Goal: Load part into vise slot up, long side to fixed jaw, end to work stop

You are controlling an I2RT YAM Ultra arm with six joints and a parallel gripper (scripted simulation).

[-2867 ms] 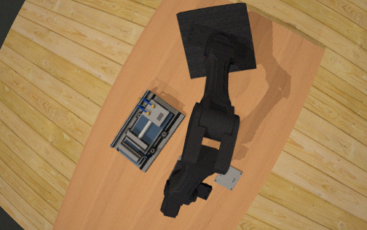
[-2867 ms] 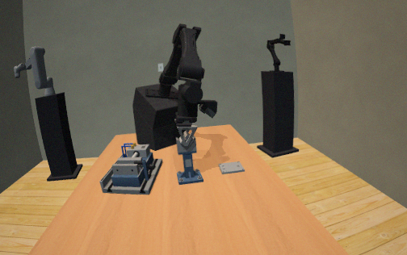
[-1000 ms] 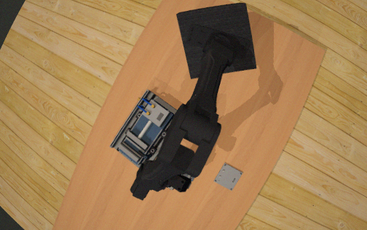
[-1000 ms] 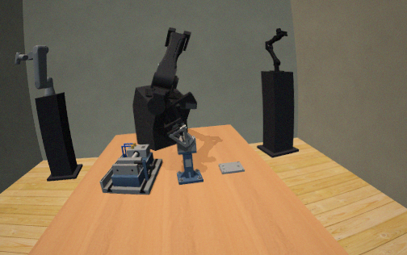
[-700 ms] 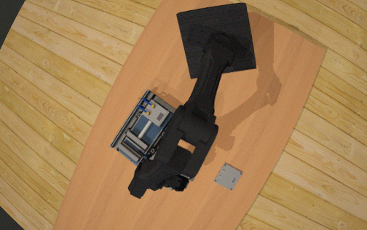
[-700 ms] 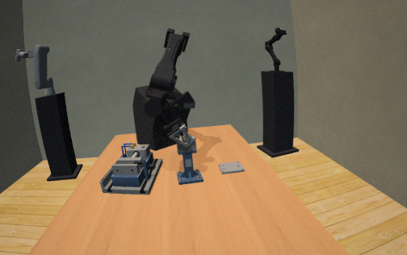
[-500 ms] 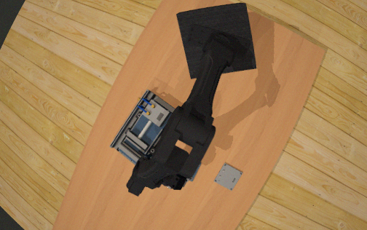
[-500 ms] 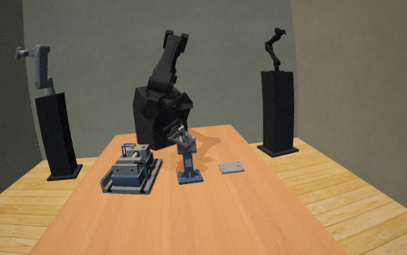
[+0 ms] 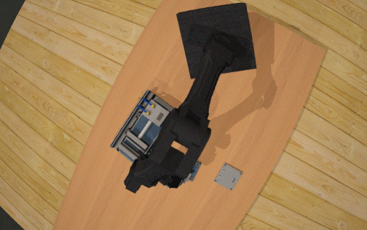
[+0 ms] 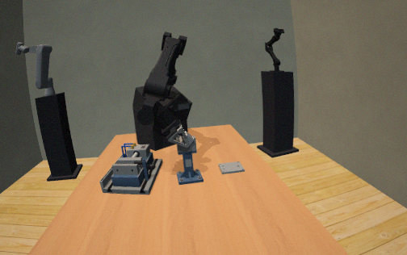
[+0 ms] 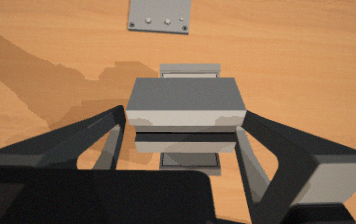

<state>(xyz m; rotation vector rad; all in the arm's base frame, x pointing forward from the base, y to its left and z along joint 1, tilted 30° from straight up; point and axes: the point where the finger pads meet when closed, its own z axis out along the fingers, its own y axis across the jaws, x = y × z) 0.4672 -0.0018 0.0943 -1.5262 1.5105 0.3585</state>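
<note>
Gripper (image 9: 175, 181) (image 10: 176, 131) (image 11: 177, 112) spread wide over V-block (image 11: 190, 160); block (image 11: 186, 95) lies there, between fingertips, long axis running finger to finger. Closing now would probably catch its ends.

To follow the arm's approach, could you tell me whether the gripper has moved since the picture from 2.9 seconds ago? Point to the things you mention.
Yes: in the top view, the gripper (image 9: 175, 181) has moved away from the infeed plate (image 9: 229, 176).
</note>
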